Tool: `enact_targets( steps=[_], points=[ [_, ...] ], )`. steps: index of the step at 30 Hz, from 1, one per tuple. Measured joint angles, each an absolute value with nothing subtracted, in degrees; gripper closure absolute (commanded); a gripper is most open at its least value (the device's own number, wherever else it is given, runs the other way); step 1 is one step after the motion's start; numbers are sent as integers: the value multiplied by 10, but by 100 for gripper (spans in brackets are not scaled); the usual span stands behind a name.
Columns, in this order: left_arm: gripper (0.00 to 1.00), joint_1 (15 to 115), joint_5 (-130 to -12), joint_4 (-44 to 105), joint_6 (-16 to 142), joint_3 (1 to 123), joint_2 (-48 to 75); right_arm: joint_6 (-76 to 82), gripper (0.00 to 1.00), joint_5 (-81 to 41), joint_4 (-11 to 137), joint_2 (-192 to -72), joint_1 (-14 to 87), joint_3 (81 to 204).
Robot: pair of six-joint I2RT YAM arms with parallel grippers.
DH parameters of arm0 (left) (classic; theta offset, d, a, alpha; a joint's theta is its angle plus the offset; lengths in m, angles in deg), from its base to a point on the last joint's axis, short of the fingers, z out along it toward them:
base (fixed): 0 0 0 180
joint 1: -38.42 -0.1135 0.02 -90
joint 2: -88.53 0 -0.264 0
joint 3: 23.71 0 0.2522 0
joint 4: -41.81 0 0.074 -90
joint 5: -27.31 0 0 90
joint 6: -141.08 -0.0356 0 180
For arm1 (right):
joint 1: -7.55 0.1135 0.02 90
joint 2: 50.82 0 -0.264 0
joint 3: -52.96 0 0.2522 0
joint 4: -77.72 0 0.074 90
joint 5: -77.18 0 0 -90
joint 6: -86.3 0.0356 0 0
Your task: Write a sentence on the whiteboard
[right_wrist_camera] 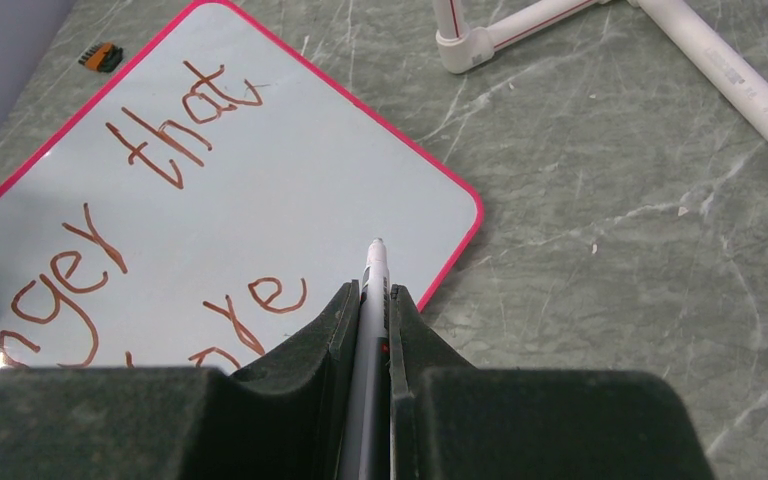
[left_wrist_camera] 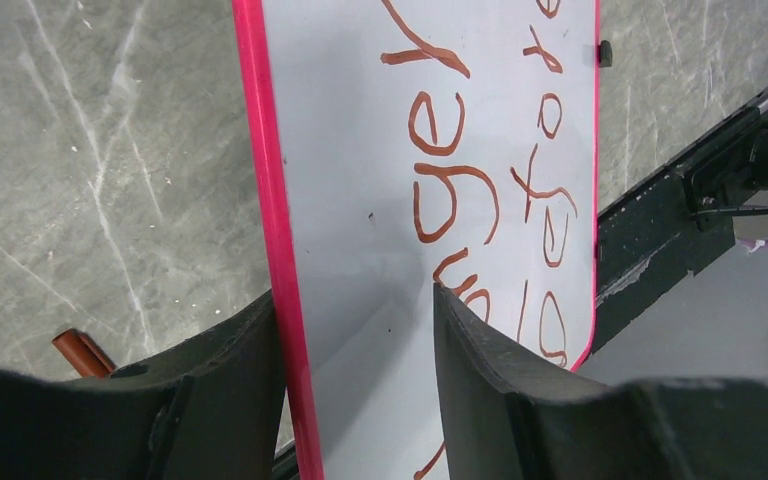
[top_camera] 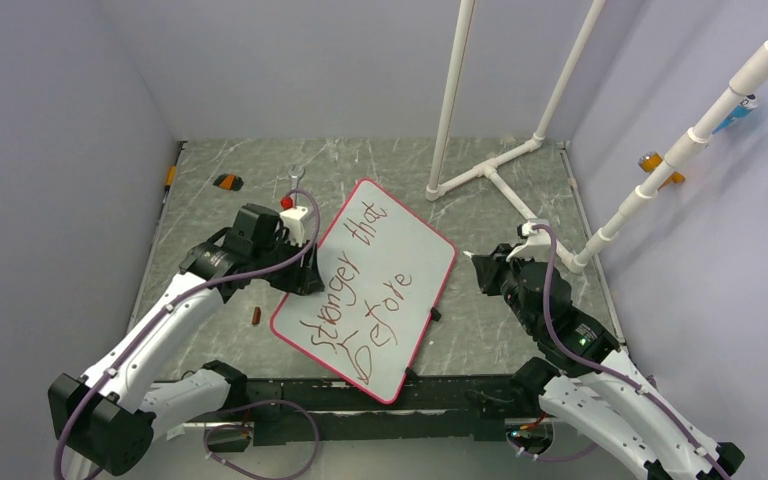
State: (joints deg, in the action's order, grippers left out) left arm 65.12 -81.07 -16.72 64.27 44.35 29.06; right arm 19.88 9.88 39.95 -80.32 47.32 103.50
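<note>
Whiteboard: the whiteboard point(top_camera: 428, 262) is seen lying flat on the surface point(top_camera: 520, 180), turned askew near its middle, with its corners pointing roughly to 12, 3, 6 and 9 o'clock in the top view
Sentence: the sentence point(top_camera: 360, 290) is written in dark-red letters in two lines across the board; it can be read as "stronger that" over "before", and no letter looks broken off
Left pincer: the left pincer point(left_wrist_camera: 355, 380) is placed at the board's 9 o'clock edge, its jaws spread, with the pink rim and a strip of white between them; a gap is seen on the inner side, so nothing is judged to be clamped
Right pincer: the right pincer point(right_wrist_camera: 372, 295) is held at 3 o'clock of the board, pressed together on the marker point(right_wrist_camera: 374, 265)
Marker: the tip is seen lifted, near the board's 3 o'clock corner and apart from the last letters
Other: a small red-brown cylinder point(top_camera: 256, 317) lies on the surface just beside the board at about 8 o'clock; whether it is the cap cannot be told
Done: the writing itself is judged finished
Left: only the backing away of both arms and the putting down of the marker are judged to remain
</note>
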Motion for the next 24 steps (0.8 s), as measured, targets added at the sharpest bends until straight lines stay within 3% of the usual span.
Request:
enact_targets(
  steps=[12, 24],
  points=[
    [45, 626, -758, -174, 645, 459, 318, 199, 100, 103, 399, -808, 473, 1035],
    [51, 566, -622, -217, 666, 462, 398, 197, 100, 105, 399, -812, 473, 1035]
  ],
)
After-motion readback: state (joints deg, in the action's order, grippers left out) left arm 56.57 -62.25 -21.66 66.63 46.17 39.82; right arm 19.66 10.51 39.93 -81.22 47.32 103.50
